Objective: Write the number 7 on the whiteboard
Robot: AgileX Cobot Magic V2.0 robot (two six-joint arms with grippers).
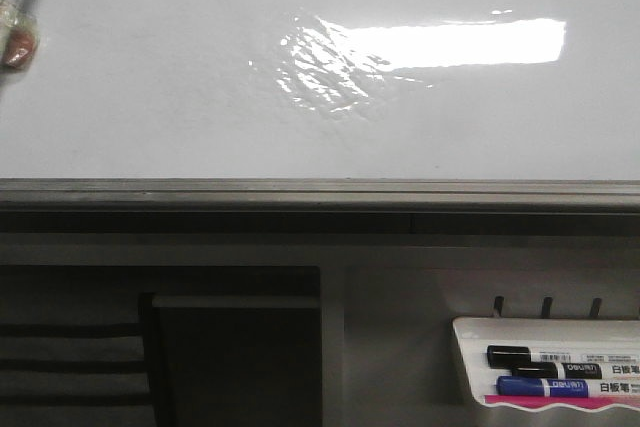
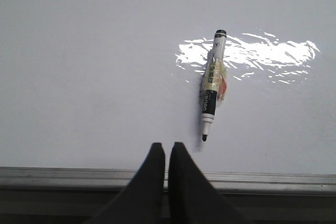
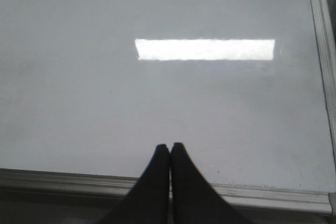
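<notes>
The left gripper (image 2: 167,153) hangs over the near edge rail (image 2: 63,176) of the whiteboard (image 2: 79,66), fingers pressed together, holding nothing. The marker (image 2: 212,85) lies just beyond, slightly to one side, uncapped tip toward the gripper, long axis roughly along its reach. The right gripper (image 3: 169,156), also closed and empty, sees only bare board. No 7 is drawn yet; the left arm looks nearer.

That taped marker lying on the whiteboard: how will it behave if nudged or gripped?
The marker is round-bodied on the glossy whiteboard, so it probably slides or rolls easily. The tape lump around its middle may limit rolling. It looks stiff and light; its exposed tip could smear ink if dragged.
</notes>
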